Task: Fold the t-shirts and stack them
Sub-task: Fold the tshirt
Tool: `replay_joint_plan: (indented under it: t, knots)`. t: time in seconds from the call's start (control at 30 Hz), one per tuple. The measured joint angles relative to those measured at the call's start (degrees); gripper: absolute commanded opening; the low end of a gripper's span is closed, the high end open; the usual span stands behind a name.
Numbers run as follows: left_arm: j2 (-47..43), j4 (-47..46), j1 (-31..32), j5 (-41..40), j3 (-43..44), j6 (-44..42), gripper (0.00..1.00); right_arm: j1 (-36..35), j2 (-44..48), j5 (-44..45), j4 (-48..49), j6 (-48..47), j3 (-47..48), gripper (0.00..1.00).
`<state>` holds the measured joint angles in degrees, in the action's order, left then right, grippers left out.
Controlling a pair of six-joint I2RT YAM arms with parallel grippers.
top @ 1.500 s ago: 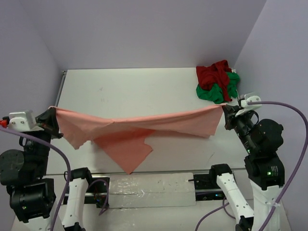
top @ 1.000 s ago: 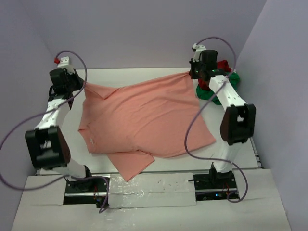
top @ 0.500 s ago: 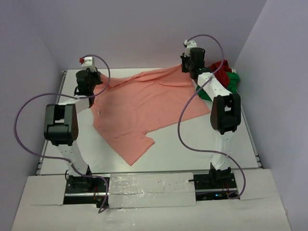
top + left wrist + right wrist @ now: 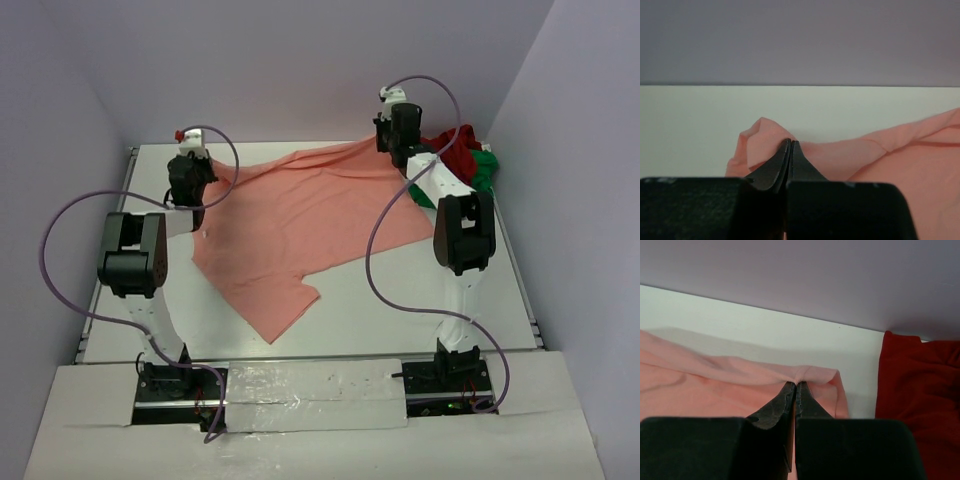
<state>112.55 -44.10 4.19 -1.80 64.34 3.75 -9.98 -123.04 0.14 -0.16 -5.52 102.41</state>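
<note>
Left jaws: the left gripper [image 4: 790, 143] has its two dark fingers pressed flat together, clamped on a small bunched peak of the salmon-pink t-shirt [image 4: 290, 220].
Right jaws: the right gripper [image 4: 796, 385] is likewise clenched, fingertips meeting on a pinched ridge of the same cloth, with creases running out to the left.
Hidden at the jaws: how much cloth lies between each pair of fingers cannot be seen; the dark gripper bodies fill the lower part of both wrist views and cover the fabric beneath them.
Hard to make out from above: both sets of fingertips are lost under the wrists and cables, and the shirt's far corners disappear beneath them.
Shirt's look: plain, matte, lying mostly flat with a few long folds near its far edge; one sleeve-like flap juts toward the near side.
Shirt and jaws: it stretches between the two grippers along its far edge and spreads from there toward the arm bases.
Shirt's place: on the white table [image 4: 400, 300], reaching nearly to the near edge, its far edge near the back wall [image 4: 300, 70].
Beyond the right jaws: the dark red t-shirt [image 4: 452, 148] lies crumpled just beside the right gripper, heaped on the green t-shirt [image 4: 485, 172] in the far right corner; their shapes cannot be read.
</note>
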Motion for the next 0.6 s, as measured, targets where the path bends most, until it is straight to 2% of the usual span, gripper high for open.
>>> replay_joint_plan:
  t: [0.37, 0.6]
  knots:
    - [-7.8, 0.2, -8.0, -0.3, -7.2, -0.2, 0.0, 3.4, -0.1, 0.3, -2.9, -2.4, 0.8, 0.0]
    - [-12.1, 0.3, -8.8, 1.2, -12.4, 0.4, 0.0, 5.6, -0.7, -1.3, -5.0, -2.5, 2.0, 0.0]
